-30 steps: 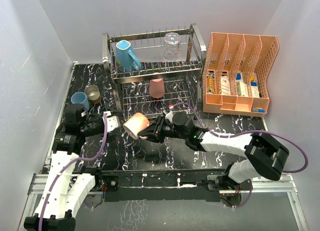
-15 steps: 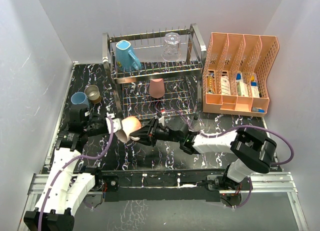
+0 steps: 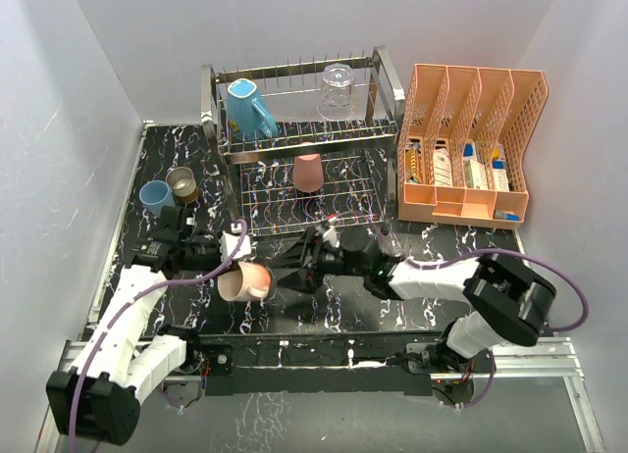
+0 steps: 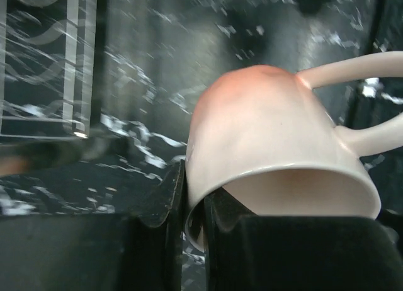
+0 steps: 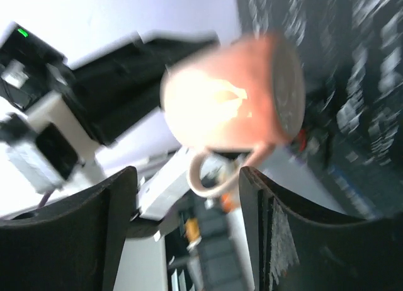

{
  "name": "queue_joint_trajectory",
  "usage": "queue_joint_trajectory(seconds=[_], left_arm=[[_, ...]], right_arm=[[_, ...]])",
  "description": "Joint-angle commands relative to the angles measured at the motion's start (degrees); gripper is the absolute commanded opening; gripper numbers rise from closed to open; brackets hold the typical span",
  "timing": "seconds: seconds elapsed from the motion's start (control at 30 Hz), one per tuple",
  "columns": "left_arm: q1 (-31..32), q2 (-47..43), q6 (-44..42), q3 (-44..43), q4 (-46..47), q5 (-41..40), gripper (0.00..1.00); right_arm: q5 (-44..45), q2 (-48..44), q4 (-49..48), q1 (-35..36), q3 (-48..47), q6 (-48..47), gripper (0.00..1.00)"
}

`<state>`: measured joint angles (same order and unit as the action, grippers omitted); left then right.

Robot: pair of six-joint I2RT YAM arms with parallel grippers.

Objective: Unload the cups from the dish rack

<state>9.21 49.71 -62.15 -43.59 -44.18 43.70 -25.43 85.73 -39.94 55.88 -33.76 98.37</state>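
Observation:
My left gripper (image 3: 234, 263) is shut on the rim of the pale pink mug (image 3: 247, 280), which hangs tilted above the table near its front left. In the left wrist view the fingers (image 4: 157, 203) pinch the mug (image 4: 271, 133) wall, with its handle out to the right. Just right of the mug, my right gripper (image 3: 292, 267) stands open and apart from it; its wrist view shows the mug (image 5: 233, 105) beyond the spread fingers (image 5: 271, 228). The dish rack (image 3: 385, 75) holds a teal mug (image 3: 250, 108), a clear glass (image 3: 337, 90) and a salmon tumbler (image 3: 308, 172).
A light blue tumbler (image 3: 154, 196) and a tan cup (image 3: 183, 183) stand on the table at the left, beside the rack. An orange perforated organiser (image 3: 471, 144) with small items sits at the back right. White walls close in the sides.
The pink mug passed from right to left: the left gripper shut on its rim, the right gripper opened and let go. The mug moved left and toward the front.

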Motion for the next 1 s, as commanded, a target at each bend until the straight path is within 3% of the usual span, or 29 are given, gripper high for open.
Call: queue_joint_trajectory(seconds=[0.0, 0.07, 0.27, 0.4, 0.53, 0.57, 0.63, 0.67, 0.7, 0.87, 0.97], left_arm=[[3.9, 5.0, -1.4, -3.1, -10.5, -6.2, 0.0], [5.3, 7.6, 0.0, -4.3, -10.6, -8.6, 0.0], [13.7, 14.3, 9.8, -5.4, -5.0, -18.9, 0.0], [19.0, 19.8, 15.9, -6.0, -1.1, -29.1, 0.0], [20.3, 21.6, 17.5, -6.3, 0.3, -32.1, 0.01], [20.5, 21.6, 17.3, -6.5, 0.2, -32.3, 0.09], [20.6, 22.0, 16.8, -7.3, -1.5, -31.7, 0.34], [20.6, 22.5, 16.9, -8.2, -2.7, -31.0, 0.54], [20.6, 23.0, 17.4, -9.2, -3.8, -30.2, 0.62], [20.5, 21.4, 18.2, -15.3, -11.6, -22.7, 0.94], [20.5, 18.4, 16.0, -17.0, -16.5, -19.3, 0.97]], right_arm=[[5.8, -8.6, 21.1, -8.0, -3.5, -18.0, 0.7], [8.7, -11.0, 30.1, -10.8, -5.3, -24.1, 0.73], [16.2, -14.9, 44.6, -17.8, -10.6, -37.5, 0.74], [22.9, -14.3, 51.3, -18.5, -15.7, -45.6, 0.75], [28.4, -14.5, 54.4, -18.5, -18.3, -49.6, 0.75], [29.7, -14.5, 54.0, -18.5, -18.4, -50.6, 0.75], [32.2, -13.5, 53.2, -18.4, -19.3, -53.2, 0.75], [33.3, -12.7, 52.7, -18.3, -19.9, -54.4, 0.75], [35.1, -11.8, 52.1, -18.1, -20.6, -55.8, 0.76], [44.7, -8.2, 40.7, -14.6, -20.8, -66.5, 0.82], [46.2, -5.6, 30.4, -13.7, -19.4, -73.6, 0.89]])
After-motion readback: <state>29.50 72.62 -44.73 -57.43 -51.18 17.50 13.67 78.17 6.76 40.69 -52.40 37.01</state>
